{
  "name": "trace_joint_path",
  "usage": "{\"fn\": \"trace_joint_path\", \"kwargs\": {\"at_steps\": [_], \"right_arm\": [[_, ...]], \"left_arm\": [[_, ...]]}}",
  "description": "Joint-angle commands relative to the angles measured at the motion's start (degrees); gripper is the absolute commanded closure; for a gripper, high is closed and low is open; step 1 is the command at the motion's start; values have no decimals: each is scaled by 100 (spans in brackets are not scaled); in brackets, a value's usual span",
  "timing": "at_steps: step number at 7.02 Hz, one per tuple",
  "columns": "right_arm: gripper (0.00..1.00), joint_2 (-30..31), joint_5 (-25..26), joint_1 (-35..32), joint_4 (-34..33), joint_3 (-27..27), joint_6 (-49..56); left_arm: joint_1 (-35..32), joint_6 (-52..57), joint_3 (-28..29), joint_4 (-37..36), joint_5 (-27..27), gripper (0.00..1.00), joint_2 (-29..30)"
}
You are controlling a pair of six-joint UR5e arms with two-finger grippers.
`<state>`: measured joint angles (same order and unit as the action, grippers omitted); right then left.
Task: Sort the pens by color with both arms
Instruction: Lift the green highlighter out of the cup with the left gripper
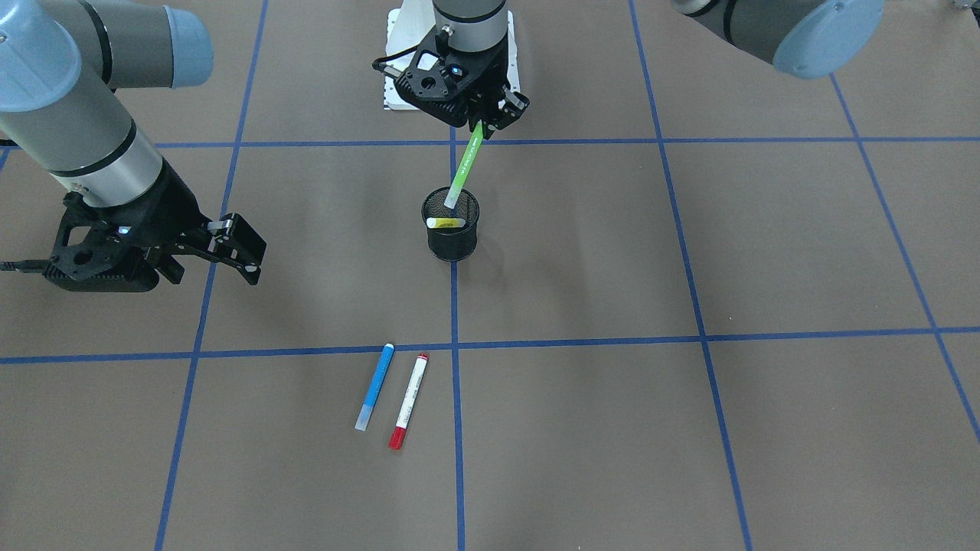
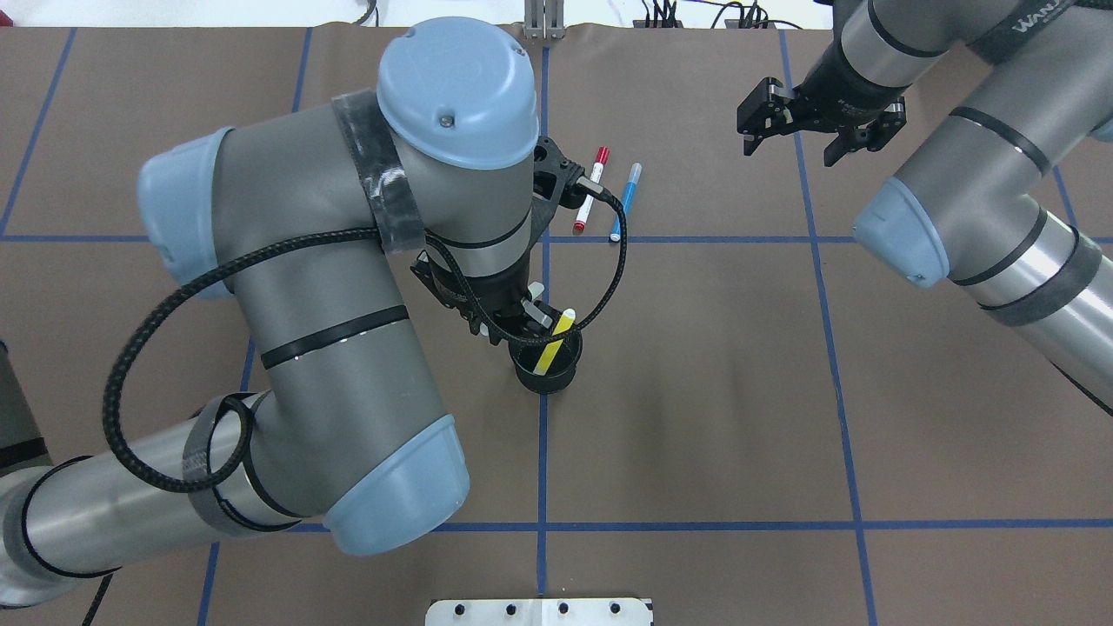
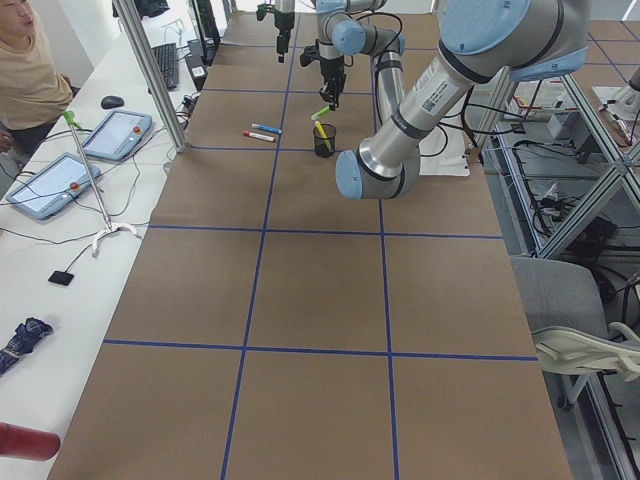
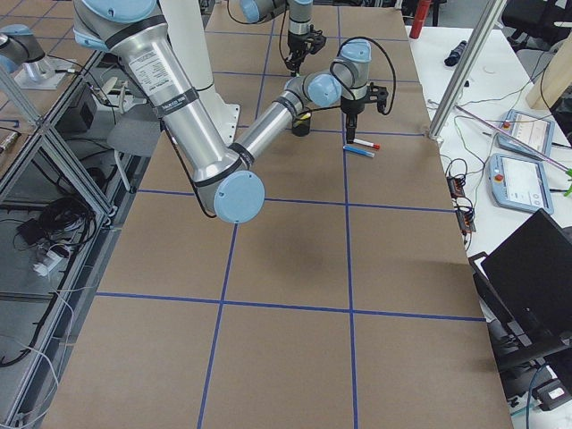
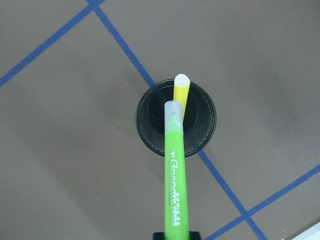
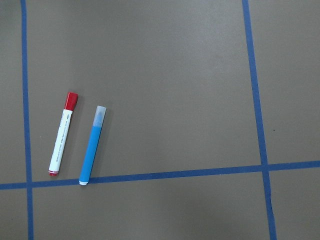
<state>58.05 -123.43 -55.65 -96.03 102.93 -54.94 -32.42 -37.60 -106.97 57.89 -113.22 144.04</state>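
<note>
Green pen (image 1: 464, 170): clamped in our left gripper (image 1: 481, 121), tip over the cup (image 1: 453, 239) holding the yellow pen (image 2: 551, 345). Blue pen (image 1: 375, 386), red pen (image 1: 408, 401): six o'clock of cup, front view. Right gripper (image 2: 789, 141): spread. We'd avoid its rim.

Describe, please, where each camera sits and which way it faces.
Front: across table, facing base mount; left pincer holds green pen.
Overhead: behind it, looking down; left arm, right arm.
Exterior left: table's end; left arm nearest.
Exterior right: opposite end; right arm nearest.
Left wrist: down into mesh cup; pincer tip.
Right wrist: down on blue pen; no body.
Front, overhead share that cup.
</note>
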Motion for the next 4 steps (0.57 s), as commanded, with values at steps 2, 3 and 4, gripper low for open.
{"fn": "trace_joint_path", "kwargs": {"at_steps": [2,3,4], "right_arm": [[1,153,20,-34,-56,-28,201],[1,232,12,-86,-56,-28,411],[1,250,20,-104,-56,-19,422]], "left_arm": [[-440,-922,438,1371,54,100,-324],[-467,-1307,658,1818,490,100,-324],[-458,-1676,1069,2388,712,100,-324]]}}
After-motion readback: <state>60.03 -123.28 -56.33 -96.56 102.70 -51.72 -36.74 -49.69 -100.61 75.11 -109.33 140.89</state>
